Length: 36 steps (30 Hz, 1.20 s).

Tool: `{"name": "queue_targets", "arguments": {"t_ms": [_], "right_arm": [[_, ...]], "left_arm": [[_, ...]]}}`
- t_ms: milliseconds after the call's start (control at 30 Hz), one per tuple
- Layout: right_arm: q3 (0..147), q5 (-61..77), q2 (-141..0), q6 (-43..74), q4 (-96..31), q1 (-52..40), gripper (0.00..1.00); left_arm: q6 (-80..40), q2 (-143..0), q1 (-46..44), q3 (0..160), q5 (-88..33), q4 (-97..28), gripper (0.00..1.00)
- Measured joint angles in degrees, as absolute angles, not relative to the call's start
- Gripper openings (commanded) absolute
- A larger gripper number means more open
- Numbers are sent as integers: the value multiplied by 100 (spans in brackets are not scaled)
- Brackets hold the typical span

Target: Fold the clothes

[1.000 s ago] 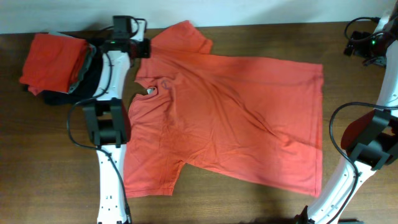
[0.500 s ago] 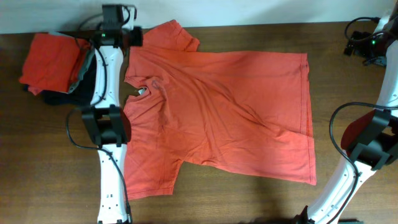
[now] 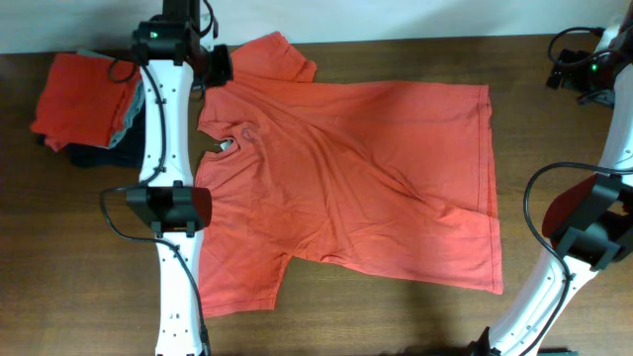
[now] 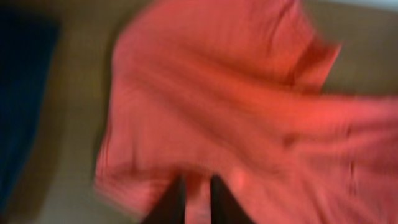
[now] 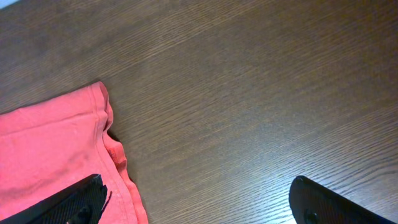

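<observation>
An orange-red T-shirt (image 3: pixel 356 168) lies spread on the wooden table, collar (image 3: pixel 232 138) to the left and hem to the right. My left gripper (image 3: pixel 216 65) is at the shirt's far-left sleeve. In the blurred left wrist view its fingers (image 4: pixel 196 194) are nearly closed with nothing between them, above the T-shirt's red fabric (image 4: pixel 236 93). My right gripper (image 3: pixel 586 77) is at the far right back, apart from the shirt. In the right wrist view it (image 5: pixel 196 196) is open and empty over bare wood, beside a hemmed corner of the T-shirt (image 5: pixel 50 143).
A stack of folded clothes (image 3: pixel 84 99), red on top of grey and dark pieces, sits at the back left, next to my left arm. A dark blue cloth (image 4: pixel 22 93) shows at the left of the left wrist view. Cables hang by both arm bases.
The shirt was dragged left and has lain still for the last half second. My left arm has lifted. The right arm has not moved.
</observation>
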<state>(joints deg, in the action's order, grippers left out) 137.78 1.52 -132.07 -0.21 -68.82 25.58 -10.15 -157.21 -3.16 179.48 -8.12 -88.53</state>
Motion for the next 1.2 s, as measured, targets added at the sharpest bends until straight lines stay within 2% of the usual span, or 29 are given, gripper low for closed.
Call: {"name": "queue_targets", "arguments": {"t_ms": [33,133,333,467,633,867,1033,1200], "right_arm": [[13778,152,-13207,-25,-6877,2558,99],[13778,152,-13205,-21,-6882,2558,99],[13778,152,-13207,-23,-6879,2558,99],[13778,152,-13207,-23,-6879,2558,98],[13778,152,-13207,-23,-6879,2558,99],[13778,154,-13207,-25,-6879,2558,99],[13778,150,-13207,-25,-6879,2558,99],[13778,154,-13205,-25,-6879,2558,99]], "left_arm": [[-1037,-15648,-316,17946,-786,-9098,1],[-1050,-15281,-340,17943,-722,-9655,1],[-1011,-14335,-628,17893,-843,-9660,0],[-987,-13614,-919,17251,-884,-9647,0],[-976,-12333,-1201,15207,-749,-9651,0],[-1457,-10189,-1822,11671,97,-9509,0],[-1846,-9188,-1833,9435,360,-8431,0],[-2091,-8989,-1706,7454,405,-6965,1]]}}
